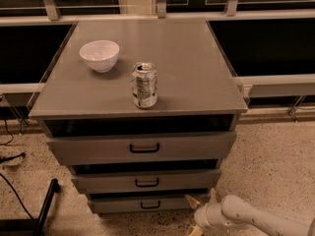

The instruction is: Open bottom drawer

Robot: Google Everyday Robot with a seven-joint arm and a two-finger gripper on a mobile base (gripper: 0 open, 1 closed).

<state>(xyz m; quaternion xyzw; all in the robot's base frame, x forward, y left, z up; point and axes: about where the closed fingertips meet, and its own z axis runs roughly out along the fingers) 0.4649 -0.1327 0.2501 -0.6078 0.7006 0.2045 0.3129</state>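
Bottom drawer (115, 205) is what we find lowest in the grey cabinet, close to the floor, its front the narrowest of the three, with a small black bar handle (150, 205) at its middle. We see its front set back under the drawer above it, with a dark gap along its top edge.

Just off the drawer's right end sits the gripper (191, 214), low in the picture and near the speckled floor (266, 166). Its two pale fingers (192, 201) are spread apart and hold nothing; the upper one lies close to the drawer's right corner, though we cannot tell whether it touches. The handle lies well to the left of the gripper. A white arm (246, 216) runs from the gripper to the lower right edge.

Above the bottom drawer we see the middle drawer (108, 183), and above that the top drawer (88, 150), the widest. On the cabinet top (187, 58) a drink can (144, 85) stands upright near the front, and a white bowl (99, 55) sits behind it to the left. A black cable (15, 191) trails across the floor at the left.
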